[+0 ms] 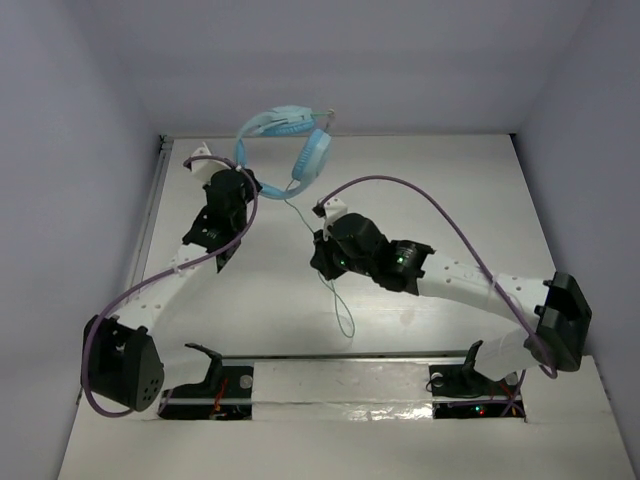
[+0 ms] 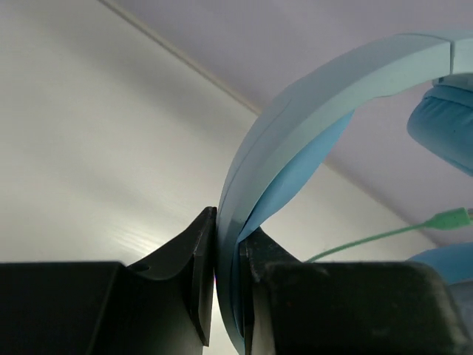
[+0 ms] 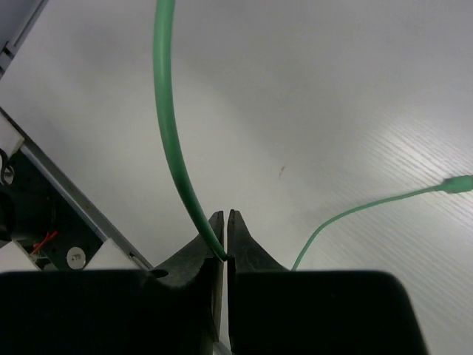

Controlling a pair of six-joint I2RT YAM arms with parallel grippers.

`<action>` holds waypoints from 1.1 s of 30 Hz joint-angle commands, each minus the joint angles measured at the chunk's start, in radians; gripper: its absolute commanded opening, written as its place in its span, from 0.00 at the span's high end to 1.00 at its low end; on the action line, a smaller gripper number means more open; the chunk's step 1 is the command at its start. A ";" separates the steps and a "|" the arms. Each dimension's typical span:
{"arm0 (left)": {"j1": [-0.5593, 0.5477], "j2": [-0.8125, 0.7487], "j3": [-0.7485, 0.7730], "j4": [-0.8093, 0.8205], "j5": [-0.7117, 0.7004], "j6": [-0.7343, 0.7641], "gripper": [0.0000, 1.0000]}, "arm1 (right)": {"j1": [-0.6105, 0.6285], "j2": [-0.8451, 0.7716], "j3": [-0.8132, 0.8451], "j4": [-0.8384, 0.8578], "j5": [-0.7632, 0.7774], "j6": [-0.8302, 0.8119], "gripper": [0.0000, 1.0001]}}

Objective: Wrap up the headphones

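The light blue headphones [image 1: 288,140] hang in the air at the back of the table, held up by their band. My left gripper [image 1: 243,185] is shut on the band [image 2: 295,126]; an earcup [image 2: 443,118] shows at the right of the left wrist view. The pale-green cable [image 1: 335,290] runs from the earcups down to my right gripper [image 1: 322,250], then loops on the table. My right gripper [image 3: 225,222] is shut on the cable [image 3: 171,140]. The cable's green end [image 3: 460,183] is up in the air by the earcups, at the right of the right wrist view.
Grey walls enclose the white table [image 1: 450,190] at the back and sides. A metal rail [image 1: 150,210] runs along the table's left edge. Purple arm cables [image 1: 430,200] arc over the right arm. Two black stands [image 1: 210,365] sit at the near edge.
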 commanded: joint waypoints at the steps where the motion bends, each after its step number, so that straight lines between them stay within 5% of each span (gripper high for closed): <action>1: -0.070 0.016 0.090 0.002 -0.168 0.128 1.00 | 0.019 -0.035 0.075 -0.134 0.089 -0.048 1.00; 15: -0.303 0.090 0.166 -0.252 -0.167 0.380 1.00 | 0.019 -0.092 0.342 -0.428 0.453 -0.205 1.00; 25: -0.312 0.052 0.189 -0.458 0.195 0.510 1.00 | -0.010 -0.075 0.376 -0.412 0.620 -0.312 0.98; 33: -0.312 -0.006 0.199 -0.543 0.337 0.642 1.00 | -0.080 -0.068 0.354 -0.347 0.657 -0.363 0.88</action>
